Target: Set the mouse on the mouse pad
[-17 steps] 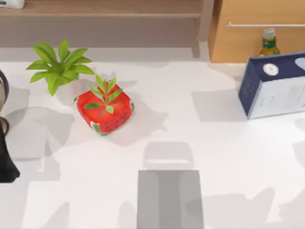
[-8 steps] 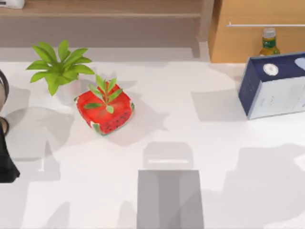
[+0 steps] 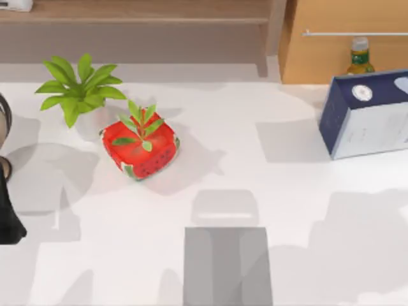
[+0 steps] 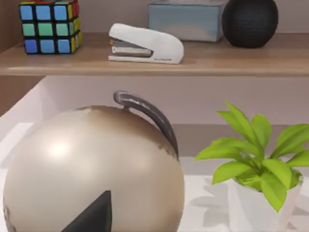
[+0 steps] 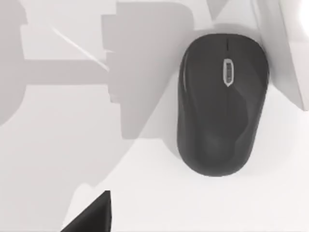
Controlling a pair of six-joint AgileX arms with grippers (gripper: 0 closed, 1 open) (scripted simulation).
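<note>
The black mouse [image 5: 219, 104] lies flat on the white table, seen from above in the right wrist view, with a grey scroll wheel near one end. A dark tip of my right gripper [image 5: 91, 215] shows at that picture's edge, apart from the mouse. The grey mouse pad [image 3: 227, 266] lies flat at the table's front middle with nothing on it. My left arm [image 3: 9, 217] stays parked at the table's left edge; a dark tip of the left gripper [image 4: 94, 215] shows in front of a globe.
A red strawberry-like pot [image 3: 140, 148] and a green plant [image 3: 80, 89] stand back left. A navy-and-white box [image 3: 366, 115] and a bottle [image 3: 360, 56] stand back right. A beige globe [image 4: 91, 169] sits close to the left wrist. A white edge [image 5: 285, 43] lies beside the mouse.
The broad shadow on the table's right side has spread and shifted toward the middle. The pad, pot, plant, box and left arm have not moved.
</note>
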